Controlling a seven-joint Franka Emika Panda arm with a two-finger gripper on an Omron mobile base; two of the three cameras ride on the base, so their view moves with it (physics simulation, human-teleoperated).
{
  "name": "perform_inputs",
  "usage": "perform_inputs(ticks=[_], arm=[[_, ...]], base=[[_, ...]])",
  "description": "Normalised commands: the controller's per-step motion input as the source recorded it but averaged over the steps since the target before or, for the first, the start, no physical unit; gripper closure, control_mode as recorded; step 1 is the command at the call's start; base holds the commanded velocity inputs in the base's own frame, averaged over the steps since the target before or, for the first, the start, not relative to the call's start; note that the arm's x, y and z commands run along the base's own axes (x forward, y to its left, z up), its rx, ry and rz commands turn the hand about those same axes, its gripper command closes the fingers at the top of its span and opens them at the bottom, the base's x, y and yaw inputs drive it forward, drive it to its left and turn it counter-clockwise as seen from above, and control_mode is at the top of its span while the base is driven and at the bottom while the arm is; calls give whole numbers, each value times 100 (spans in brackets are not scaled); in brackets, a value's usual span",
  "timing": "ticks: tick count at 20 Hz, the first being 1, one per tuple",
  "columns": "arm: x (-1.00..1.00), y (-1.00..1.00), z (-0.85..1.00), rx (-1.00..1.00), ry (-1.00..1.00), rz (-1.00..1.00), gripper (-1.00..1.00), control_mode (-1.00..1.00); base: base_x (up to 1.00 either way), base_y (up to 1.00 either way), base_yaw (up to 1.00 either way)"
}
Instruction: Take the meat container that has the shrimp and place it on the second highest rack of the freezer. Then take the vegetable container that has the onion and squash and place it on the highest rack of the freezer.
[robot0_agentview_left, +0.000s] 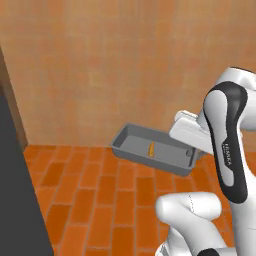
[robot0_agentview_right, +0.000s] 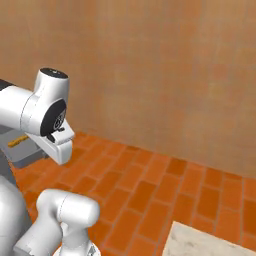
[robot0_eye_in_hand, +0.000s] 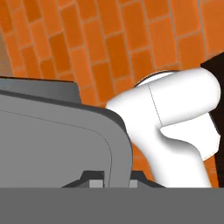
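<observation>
One meat container (robot0_agentview_left: 134, 145), a deep grey rectangular tray with a flared rim, hangs in the air above the orange brick floor (robot0_agentview_left: 100, 195), carried by the arm in front of a tan wall (robot0_agentview_left: 110, 65). In the left base view the tray tilts slightly, its left end nearer the wall and its right end tucked under the white hand, where the gripper (robot0_agentview_left: 192, 152) meets the rim. Inside it lies one shrimp (robot0_agentview_left: 150, 148), a thin curved orange piece resting on the tray's floor near the middle. In the right base view a corner of the same tray (robot0_agentview_right: 20, 152) shows at the left edge, partly behind the arm's white wrist, with the orange shrimp (robot0_agentview_right: 17, 141) lying in it. The hand view looks along the tray's grey wall (robot0_eye_in_hand: 52, 140): the rim stands between the two small dark fingertips (robot0_eye_in_hand: 94, 177) at the bottom, so the gripper (robot0_eye_in_hand: 114, 179) is clenched on the meat container's rim, one finger on each side of the wall. One dark slab (robot0_agentview_left: 17, 190) fills the left edge of the left base view; what it belongs to cannot be told. One pale grey speckled surface (robot0_agentview_right: 210, 242) lies at the lower right of the right base view, on the floor's level or above it, I cannot tell which.
</observation>
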Motion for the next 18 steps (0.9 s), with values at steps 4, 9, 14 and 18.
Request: perform_inputs(ticks=[4,9,14,18], arm=[[0,0,0,0,0,0,100,100],[0,0,0,0,0,0,100,100],[0,0,0,0,0,0,100,100],[0,0,0,0,0,0,100,100]], base=[[71,0,83],[46,0,85],[23,-2,83],[16,-10,80]])
